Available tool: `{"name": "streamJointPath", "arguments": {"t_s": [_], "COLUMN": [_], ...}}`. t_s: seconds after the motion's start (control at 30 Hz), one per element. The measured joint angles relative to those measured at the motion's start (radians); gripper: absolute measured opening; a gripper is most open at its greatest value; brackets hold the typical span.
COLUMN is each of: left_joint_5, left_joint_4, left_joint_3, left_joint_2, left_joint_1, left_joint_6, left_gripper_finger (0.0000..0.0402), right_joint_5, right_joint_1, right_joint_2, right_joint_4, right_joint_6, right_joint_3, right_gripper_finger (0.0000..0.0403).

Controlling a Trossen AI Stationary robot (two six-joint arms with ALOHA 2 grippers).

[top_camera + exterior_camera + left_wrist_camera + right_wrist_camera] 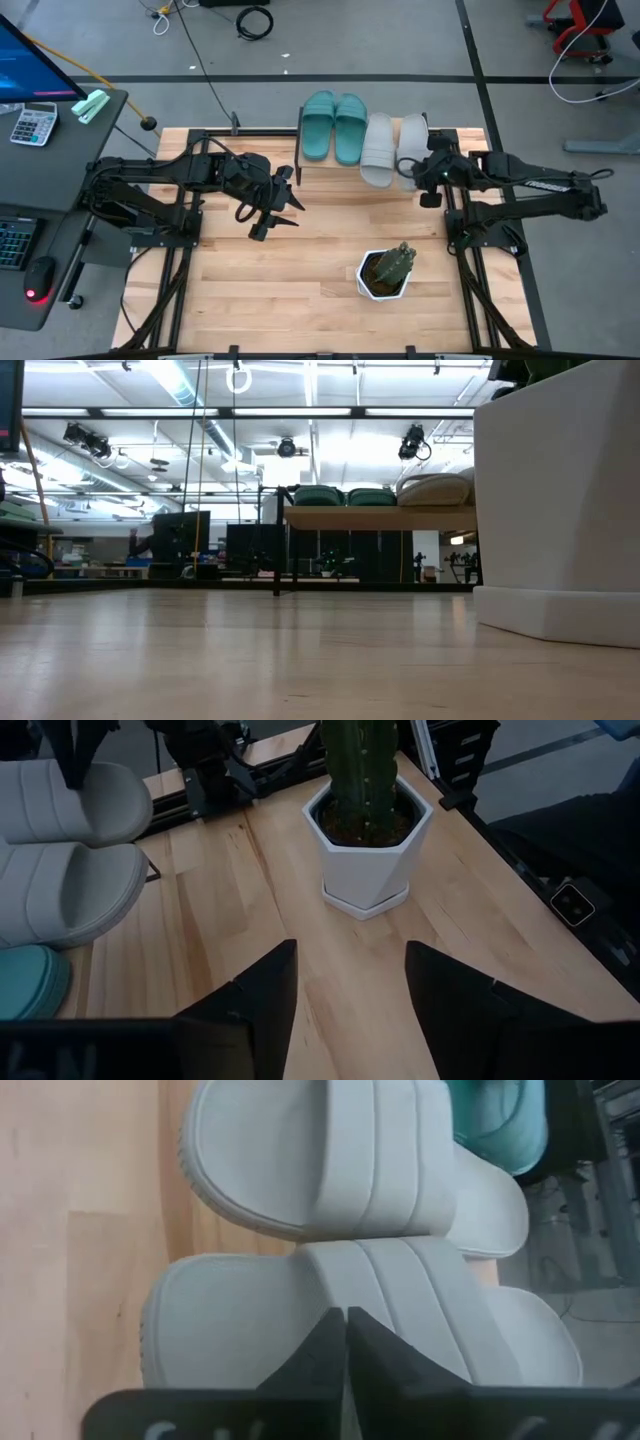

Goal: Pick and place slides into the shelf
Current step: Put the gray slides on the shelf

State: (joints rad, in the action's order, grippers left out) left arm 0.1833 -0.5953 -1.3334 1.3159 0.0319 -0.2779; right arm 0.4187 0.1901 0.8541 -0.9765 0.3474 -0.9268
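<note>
The shelf (300,150) stands at the twelve o'clock edge of the table (320,300), and all four slides already sit across it in a row — two teal slides (334,126) toward its eleven o'clock end, two grey slides (393,148) toward its one o'clock end, each with its long axis running twelve to six. In the low view they ride on the plank top, side by side. The right gripper (420,172) is the nearer tool by far: it hangs at the six o'clock end of the outer grey slide (300,1320), and its wrist view looks across that slide's width, the two dark fingers (375,1348) pressed together over the strap with nothing visibly pinched between them. Whether the tips touch the rubber I cannot tell. The left gripper (268,205) sits well apart, at about seven o'clock from the shelf over bare table, its fingers (255,1005) spread partway and empty, pointed toward the white pot (383,274) with its cactus. Judging from this, the placing looks essentially done — the right arm's next move would be to draw back toward three o'clock, across the slide's own axis, without dragging it off the plank.
</note>
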Motion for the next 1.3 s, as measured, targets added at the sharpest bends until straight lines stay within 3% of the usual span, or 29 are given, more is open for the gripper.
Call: {"name": "streamJointPath", "arguments": {"t_s": [0.37, 0.6, 0.77, 0.97, 1.17, 1.3], "left_joint_5": [0.000, 0.000, 0.000, 0.000, 0.000, 0.000], "left_joint_4": [0.000, -0.001, -0.001, -0.004, -0.003, -0.003], "left_joint_3": [0.000, 0.000, 0.000, 0.000, 0.000, 0.000], "left_joint_2": [0.000, 0.000, 0.000, 0.000, 0.000, 0.000], "left_joint_1": [0.000, 0.000, 0.000, 0.000, 0.000, 0.000], "left_joint_6": [-0.002, 0.002, 0.002, 0.002, -0.003, -0.002], "left_gripper_finger": [0.0194, 0.0196, 0.0195, 0.0194, 0.0191, 0.0192], "right_joint_5": [-0.037, 0.019, 0.055, 0.243, 0.222, 0.168], "right_joint_1": [0.039, 0.037, 0.037, 0.063, 0.177, 0.257], "right_joint_2": [0.001, -0.012, -0.021, -0.025, -0.006, -0.002], "right_joint_4": [0.047, 0.062, 0.050, -0.044, -0.163, -0.175], "right_joint_6": [0.068, 0.071, -0.002, -0.098, -0.188, -0.206], "right_joint_3": [0.000, -0.017, -0.094, -0.159, -0.161, -0.161], "right_gripper_finger": [0.0087, 0.0104, 0.0098, 0.0076, 0.0012, 0.0011]}}
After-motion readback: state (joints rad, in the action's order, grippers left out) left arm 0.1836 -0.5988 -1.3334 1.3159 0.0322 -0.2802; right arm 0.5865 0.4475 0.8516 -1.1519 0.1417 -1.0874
